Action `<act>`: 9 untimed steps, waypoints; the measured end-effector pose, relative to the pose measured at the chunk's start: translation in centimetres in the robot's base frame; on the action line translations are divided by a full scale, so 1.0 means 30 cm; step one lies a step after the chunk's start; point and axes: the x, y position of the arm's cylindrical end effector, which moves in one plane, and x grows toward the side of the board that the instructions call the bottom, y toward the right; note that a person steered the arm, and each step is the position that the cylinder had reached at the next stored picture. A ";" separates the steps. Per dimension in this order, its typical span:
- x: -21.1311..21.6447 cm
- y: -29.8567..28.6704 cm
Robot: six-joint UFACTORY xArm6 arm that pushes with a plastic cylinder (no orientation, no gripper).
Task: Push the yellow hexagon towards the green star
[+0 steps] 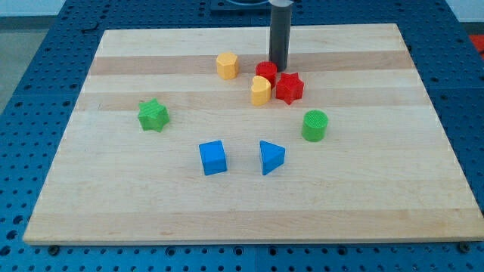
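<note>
camera view: my tip [279,68] behind red cylinder [265,72]; yellow hexagon [227,66] to its left, green star [153,115] well apart; no hand on rod.

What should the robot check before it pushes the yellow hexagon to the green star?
1. Yellow hexagon in view, standing free: ok.
2. Green star in view, toward the view's lower left of the hexagon: ok.
3. Board between them free of blocks: ok.
4. My tip on the hexagon's far side from the star: ok, but not near.
5. Way from tip to hexagon: not ok, the red cylinder is right beside the tip.
6. Tip touching the red cylinder: cannot tell.
</note>
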 end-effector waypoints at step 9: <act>-0.009 -0.495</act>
